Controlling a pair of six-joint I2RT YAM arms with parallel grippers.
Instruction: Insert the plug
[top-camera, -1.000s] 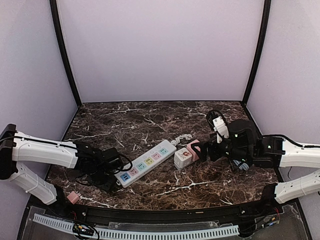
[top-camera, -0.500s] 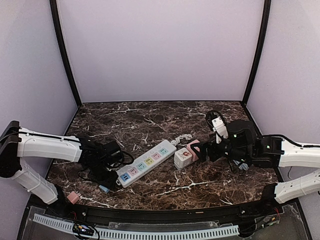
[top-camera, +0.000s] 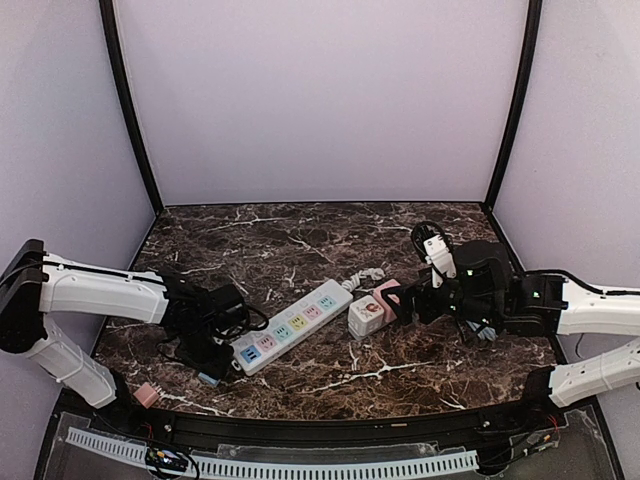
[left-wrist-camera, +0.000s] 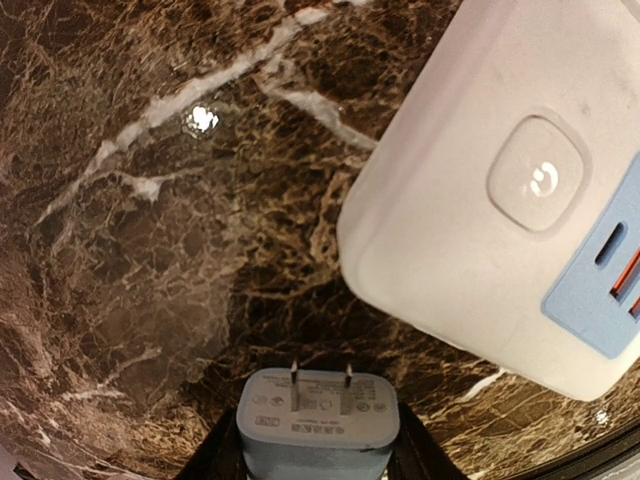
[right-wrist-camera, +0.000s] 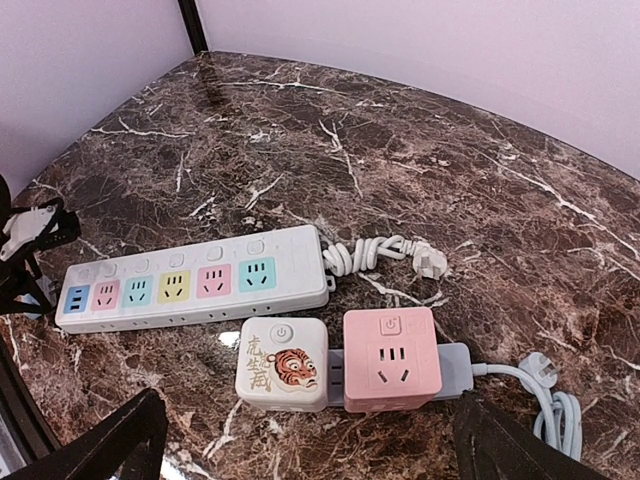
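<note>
At the strip's (top-camera: 292, 325) left end, left gripper (top-camera: 212, 368) clamps the plug (left-wrist-camera: 316, 408), prongs forward for insertion; right gripper (right-wrist-camera: 310, 445) hangs open, likely to steady.

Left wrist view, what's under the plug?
Only bare table beyond the two prongs of the plug; the power strip sits off to one side. The plug's rear is hidden in the left gripper.

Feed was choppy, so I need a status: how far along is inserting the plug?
Done: the left gripper is shut on the two-prong charger plug. In hand: its prongs sit beside the white power strip, in no socket. Left: line up with a socket and push in. The right gripper hangs open, empty.
</note>
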